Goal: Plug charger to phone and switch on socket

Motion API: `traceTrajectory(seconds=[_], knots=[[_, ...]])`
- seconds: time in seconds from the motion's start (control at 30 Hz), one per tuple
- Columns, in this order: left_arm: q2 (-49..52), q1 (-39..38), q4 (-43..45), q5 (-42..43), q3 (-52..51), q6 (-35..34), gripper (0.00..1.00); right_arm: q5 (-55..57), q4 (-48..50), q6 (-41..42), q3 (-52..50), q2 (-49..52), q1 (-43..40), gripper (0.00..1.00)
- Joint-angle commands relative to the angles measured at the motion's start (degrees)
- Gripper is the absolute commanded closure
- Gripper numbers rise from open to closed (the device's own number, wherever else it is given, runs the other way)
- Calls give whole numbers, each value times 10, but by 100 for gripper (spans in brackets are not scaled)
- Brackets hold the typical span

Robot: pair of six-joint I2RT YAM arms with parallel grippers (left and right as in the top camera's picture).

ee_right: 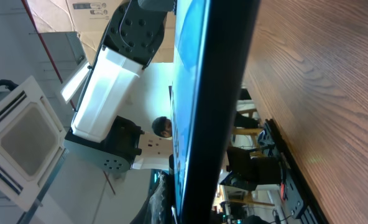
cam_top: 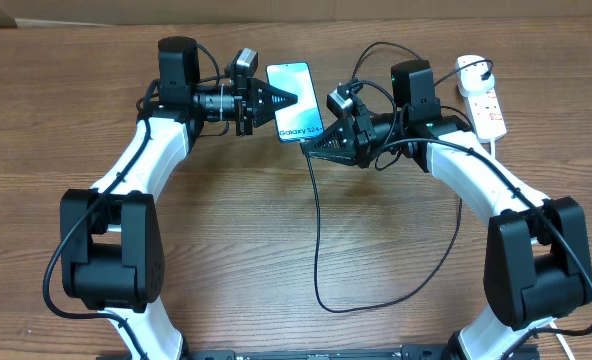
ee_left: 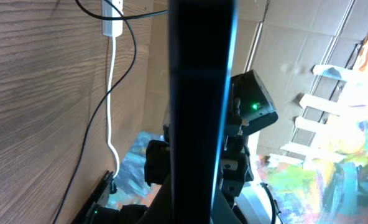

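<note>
Two claws of mine are both pressed tight together. Closest to me, a long thin black charger cable [cam_top: 316, 240] lies in a big loose loop on the brown wooden table [cam_top: 226, 230]. One end climbs up to my right claw [cam_top: 319, 143]. That claw sits at the bottom corner of the slim flat phone [cam_top: 296, 95] with the bright blue screen. I cannot tell if it pinches the little plug tip or the phone's corner, because my own black fingers hide that spot. My left claw [cam_top: 284, 100] pinches the phone's left edge. Both wrist views show the phone from its thin side, with a gap between it and the wood. So I think it is held up off the table, screen up.

Farthest away, at the back right, lies the small white socket strip [cam_top: 486, 102] with red marks on its switches. A white plug [cam_top: 473, 72] sits in it, and a thick white cord [ee_left: 109, 99] runs away from it. Nothing touches the switches.

I think the job is about half done. The cable end is at the phone, but I cannot see if the tip is in. Pushing it in may be left. Pressing the switch surely is.
</note>
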Motion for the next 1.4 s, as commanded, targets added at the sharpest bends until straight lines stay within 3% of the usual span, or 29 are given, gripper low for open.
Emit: traceTrajectory(seconds=[0.0, 1.37], knots=[[-7, -19, -2, 87, 7, 3, 96, 26, -7, -6, 12, -14, 4, 96], [-7, -8, -2, 97, 7, 7, 96, 93, -40, -5, 13, -14, 1, 96]])
